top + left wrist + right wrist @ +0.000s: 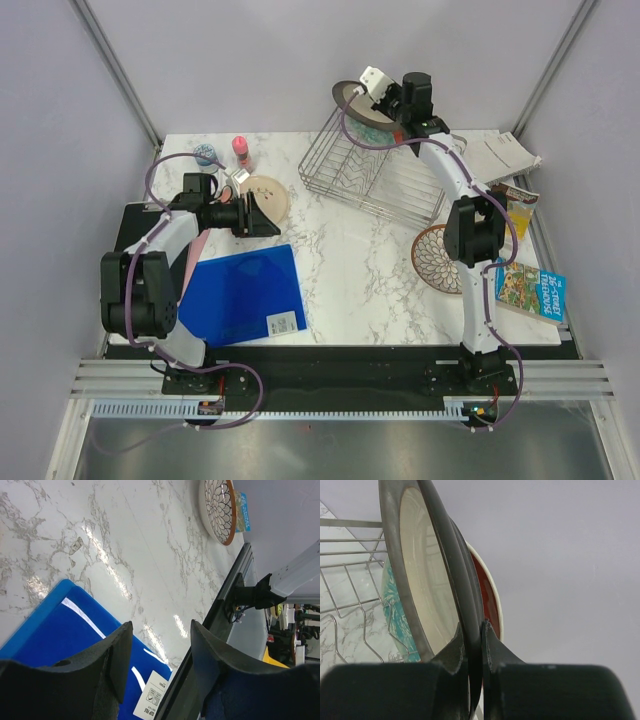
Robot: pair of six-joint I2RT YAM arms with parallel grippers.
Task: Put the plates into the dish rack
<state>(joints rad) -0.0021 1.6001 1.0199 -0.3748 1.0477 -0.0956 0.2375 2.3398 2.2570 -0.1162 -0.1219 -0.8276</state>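
Marble table [340, 270], far end: my right gripper [475, 640] pinches rim of dark-rimmed cream plate [427, 580], held on edge over dish rack [380, 185], just beside red-orange plate [487, 595] standing inside. Left gripper [161, 645] spread, empty. Next, I judge: lower into free slot, then release.

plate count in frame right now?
4. Dark-rimmed cream plate in the right claw over the dish rack; red-orange floral plate in the rack behind it; cream-pink plate by the left arm; petal-pattern plate by the right arm. None obviously hidden.
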